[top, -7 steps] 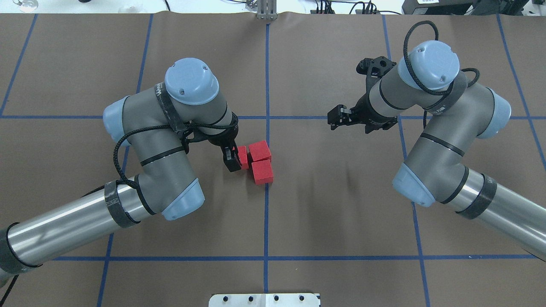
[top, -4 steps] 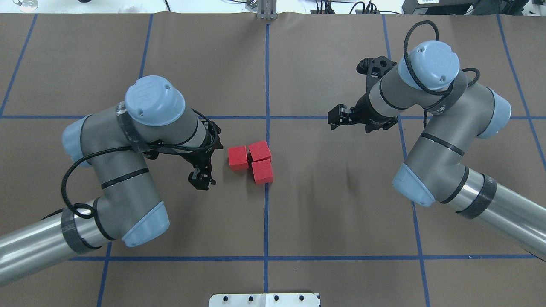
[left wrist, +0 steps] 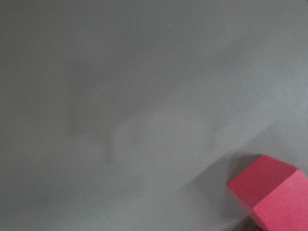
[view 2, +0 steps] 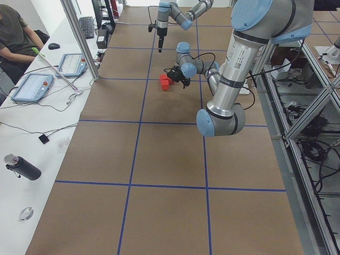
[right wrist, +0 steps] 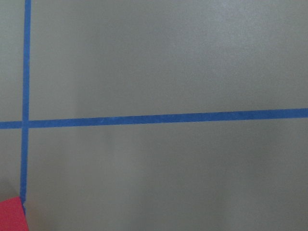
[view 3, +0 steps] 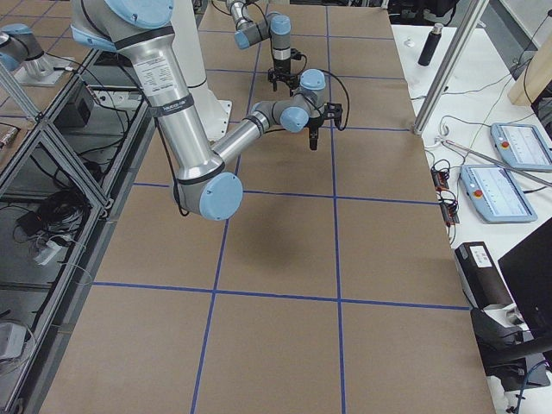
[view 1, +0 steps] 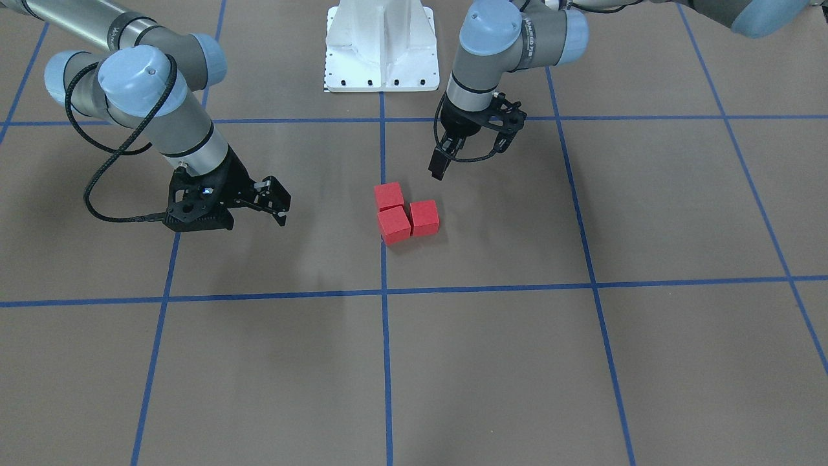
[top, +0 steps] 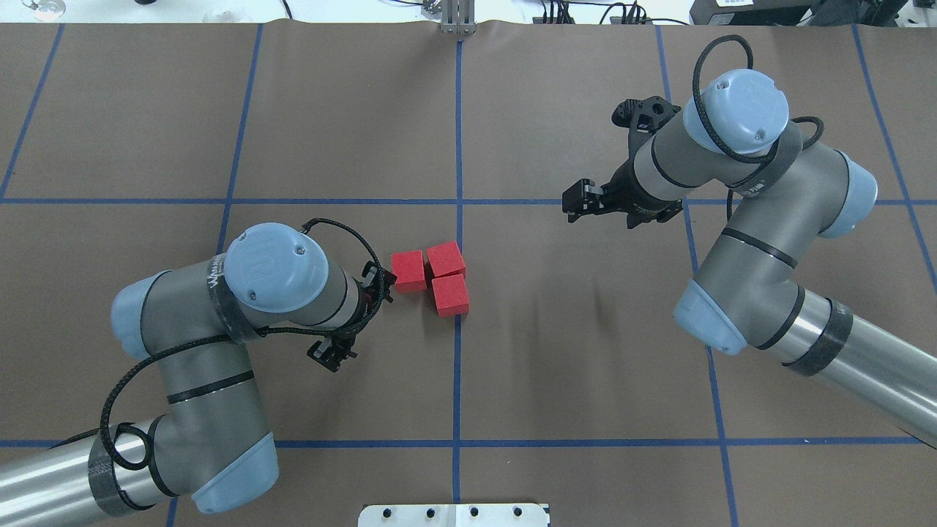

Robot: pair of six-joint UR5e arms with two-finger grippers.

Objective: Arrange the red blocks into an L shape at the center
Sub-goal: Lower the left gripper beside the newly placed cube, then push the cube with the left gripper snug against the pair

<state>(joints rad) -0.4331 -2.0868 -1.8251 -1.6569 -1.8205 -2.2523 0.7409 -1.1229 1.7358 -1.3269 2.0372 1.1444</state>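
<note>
Three red blocks sit touching in an L just left of the central blue line: a left one (top: 408,271), a corner one (top: 446,259) and a near one (top: 449,294). They also show in the front view (view 1: 394,224). My left gripper (top: 333,356) is open and empty. It hangs apart from the blocks, on their left and nearer the robot's base (view 1: 441,167). The left wrist view shows one red block (left wrist: 272,197) at its lower right. My right gripper (top: 575,201) is open and empty, hovering well right of the blocks (view 1: 277,200).
The robot's white base plate (top: 454,514) lies at the table's near edge. Blue tape lines (top: 458,146) grid the brown surface. In the left side view, an operator (view 2: 13,32) and tablets (view 2: 74,64) are at a side table beyond the mat.
My left gripper drew back toward the robot's base. The blocks stayed put. The right arm has not moved.
</note>
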